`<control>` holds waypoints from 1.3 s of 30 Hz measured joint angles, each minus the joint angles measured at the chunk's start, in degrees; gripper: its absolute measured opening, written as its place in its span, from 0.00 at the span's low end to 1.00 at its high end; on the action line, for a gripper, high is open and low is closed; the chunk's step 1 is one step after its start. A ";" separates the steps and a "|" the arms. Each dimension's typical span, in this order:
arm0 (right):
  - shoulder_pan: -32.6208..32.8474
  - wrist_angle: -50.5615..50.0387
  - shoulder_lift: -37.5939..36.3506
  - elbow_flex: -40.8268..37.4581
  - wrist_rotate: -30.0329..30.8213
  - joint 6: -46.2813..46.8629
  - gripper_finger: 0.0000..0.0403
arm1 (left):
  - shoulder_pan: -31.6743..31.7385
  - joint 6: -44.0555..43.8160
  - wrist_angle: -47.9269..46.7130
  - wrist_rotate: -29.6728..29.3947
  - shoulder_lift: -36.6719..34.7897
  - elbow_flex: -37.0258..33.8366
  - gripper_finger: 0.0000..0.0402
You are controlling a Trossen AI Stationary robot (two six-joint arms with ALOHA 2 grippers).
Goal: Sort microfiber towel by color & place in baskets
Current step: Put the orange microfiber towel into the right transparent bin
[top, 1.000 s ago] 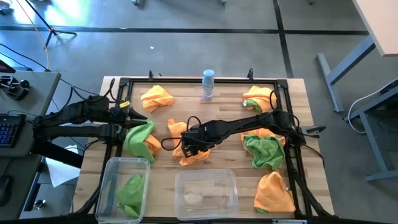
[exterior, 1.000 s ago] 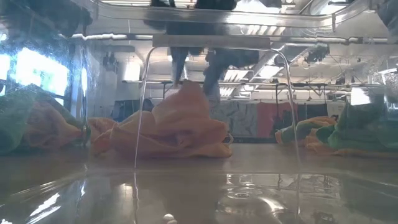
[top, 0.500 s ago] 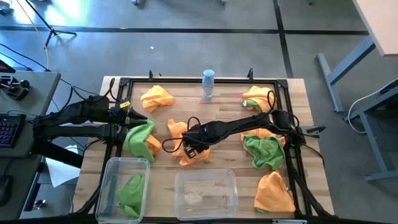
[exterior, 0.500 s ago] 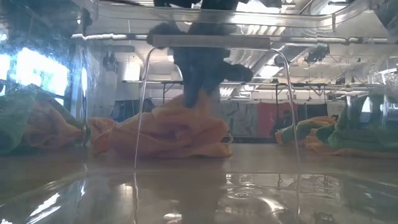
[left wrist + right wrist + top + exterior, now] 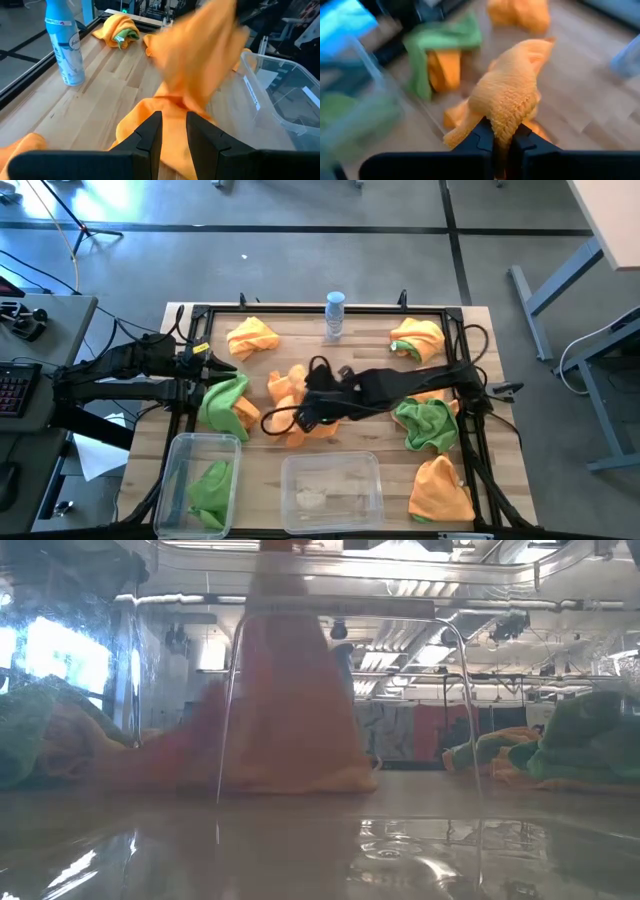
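Observation:
My right gripper [image 5: 318, 387] is over the table's middle, shut on an orange microfiber towel [image 5: 300, 408] that it has drawn up into a tall peak [image 5: 290, 660]. My left gripper [image 5: 222, 365] waits at the table's left above a green towel [image 5: 224, 400]. Its fingers [image 5: 150, 135] stand a small gap apart with nothing between them. The narrow basket [image 5: 178, 455] at the near left holds a green towel [image 5: 212, 485]. The wide basket [image 5: 332, 490] stands at the near middle. My right gripper pinches a bunched-up part of the orange towel [image 5: 504, 117] between its two fingers, coming from above. The towel hangs below the fingers as a cone [image 5: 200, 55]. Its lower part [image 5: 300, 775] lies on the table.
Other towels lie around: orange at the far left [image 5: 250, 337], orange with green at the far right [image 5: 415, 338], green on orange at the right [image 5: 425, 423], orange at the near right [image 5: 440, 490]. A spray bottle [image 5: 334, 315] stands at the far middle.
My right gripper has come down onto the orange towel, shut on it and gone up. The towel's upper part has been pulled up into a peak while its lower part has stayed on the table.

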 joint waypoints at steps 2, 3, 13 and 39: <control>1.35 2.10 -1.14 0.93 4.11 -0.61 0.01 | 0.00 0.01 -0.02 0.00 0.00 0.00 0.18; 2.08 5.37 -2.89 -0.69 5.84 -0.90 0.01 | 0.00 0.01 -0.02 0.00 0.00 0.00 0.18; 10.34 18.80 -7.54 1.11 27.14 -7.52 0.00 | 0.00 0.10 -0.45 0.00 0.02 0.00 0.18; 33.63 54.69 -5.52 1.09 46.17 -28.99 0.00 | 0.00 0.10 -3.60 -0.01 0.01 0.00 0.18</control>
